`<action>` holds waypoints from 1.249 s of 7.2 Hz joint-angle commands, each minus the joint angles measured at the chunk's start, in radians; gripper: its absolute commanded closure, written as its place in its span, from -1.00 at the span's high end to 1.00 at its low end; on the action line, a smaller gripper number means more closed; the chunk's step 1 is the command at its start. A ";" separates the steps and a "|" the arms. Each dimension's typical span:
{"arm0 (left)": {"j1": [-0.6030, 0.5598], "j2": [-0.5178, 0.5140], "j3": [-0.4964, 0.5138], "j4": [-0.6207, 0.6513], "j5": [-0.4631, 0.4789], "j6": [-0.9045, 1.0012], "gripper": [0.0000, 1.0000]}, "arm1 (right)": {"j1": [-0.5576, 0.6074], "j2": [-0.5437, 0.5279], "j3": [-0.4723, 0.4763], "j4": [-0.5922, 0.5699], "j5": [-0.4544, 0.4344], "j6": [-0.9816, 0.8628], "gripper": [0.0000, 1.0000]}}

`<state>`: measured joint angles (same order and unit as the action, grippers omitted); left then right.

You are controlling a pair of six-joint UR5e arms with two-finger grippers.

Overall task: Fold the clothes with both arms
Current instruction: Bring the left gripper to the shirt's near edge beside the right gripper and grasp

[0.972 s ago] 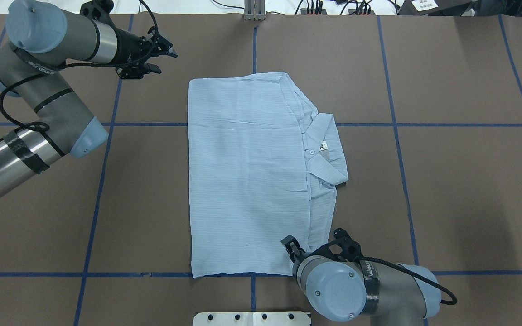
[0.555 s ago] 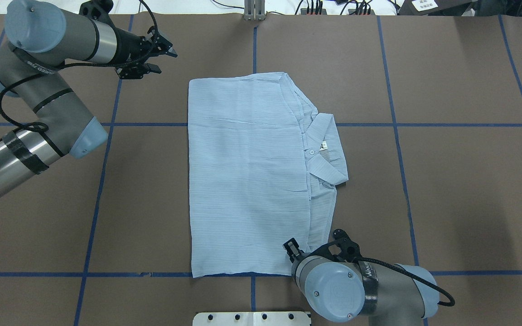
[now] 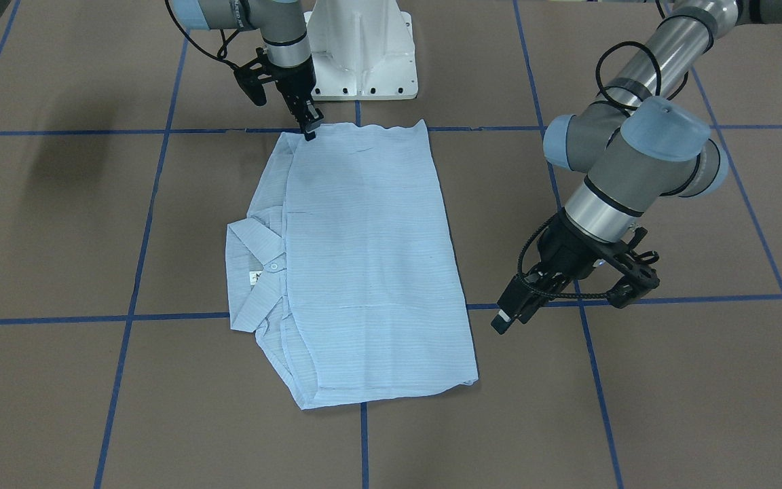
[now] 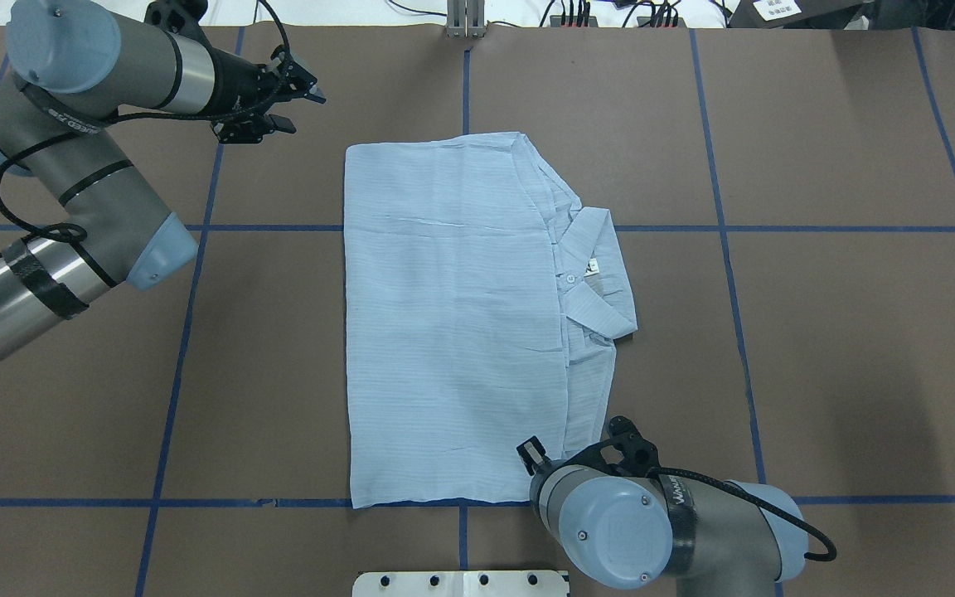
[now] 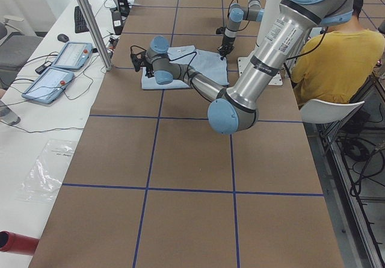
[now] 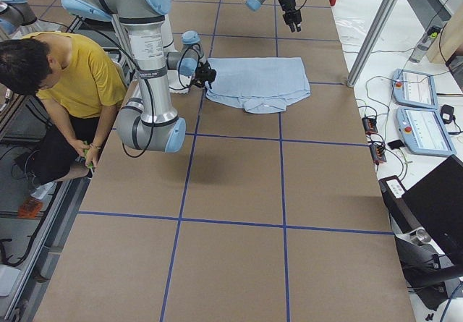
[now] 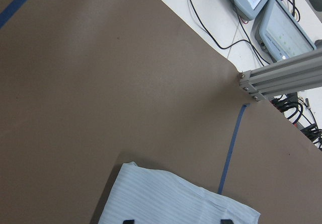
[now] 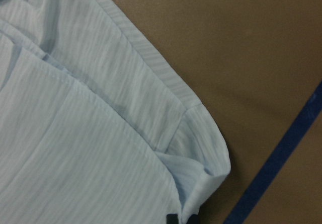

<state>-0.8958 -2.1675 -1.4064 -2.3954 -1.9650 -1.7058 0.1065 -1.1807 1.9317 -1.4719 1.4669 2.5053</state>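
Observation:
The light blue striped shirt [image 4: 453,315] lies folded flat in the middle of the table, with its collar and neck tag [image 4: 593,265] on the robot's right side. It also shows in the front view [image 3: 364,272]. My right gripper [image 3: 309,130] stands upright at the shirt's near right corner. In the right wrist view two dark fingertips sit with the cloth's bunched corner [image 8: 201,183] between them, so it is shut on the shirt there. My left gripper [image 4: 299,104] hovers open off the shirt's far left corner [image 7: 131,168], apart from the cloth.
The white pedestal base [image 3: 360,54] stands at the robot's table edge. A person in yellow [image 5: 337,57] sits beside it. An aluminium post [image 7: 282,78] and control pendants [image 5: 60,63] are at the far edge. Blue tape lines [image 4: 196,228] cross the brown table.
The right gripper has closed at the shirt's corner. The left arm has shifted a little. The shirt lies as before.

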 commanded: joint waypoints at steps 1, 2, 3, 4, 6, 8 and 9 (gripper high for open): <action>0.000 0.006 -0.011 0.002 0.003 -0.002 0.29 | -0.001 0.001 0.016 -0.007 -0.002 0.000 -1.00; 0.008 0.065 -0.107 0.033 0.003 -0.026 0.30 | -0.001 0.000 0.020 -0.010 -0.003 0.003 -1.00; 0.049 0.139 -0.244 0.094 0.008 -0.073 0.30 | -0.001 0.000 0.024 -0.011 -0.002 0.003 -1.00; 0.139 0.211 -0.399 0.169 0.062 -0.162 0.31 | -0.001 0.001 0.024 -0.012 -0.002 0.003 -1.00; 0.382 0.244 -0.581 0.370 0.257 -0.346 0.31 | 0.001 0.000 0.026 -0.012 -0.002 0.003 -1.00; 0.568 0.276 -0.574 0.398 0.441 -0.410 0.31 | 0.004 -0.003 0.024 -0.012 -0.002 0.003 -1.00; 0.581 0.282 -0.550 0.398 0.448 -0.410 0.31 | 0.008 -0.002 0.026 -0.012 -0.002 0.003 -1.00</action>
<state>-0.3676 -1.9000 -1.9721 -2.0067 -1.5653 -2.1017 0.1112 -1.1829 1.9562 -1.4833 1.4649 2.5077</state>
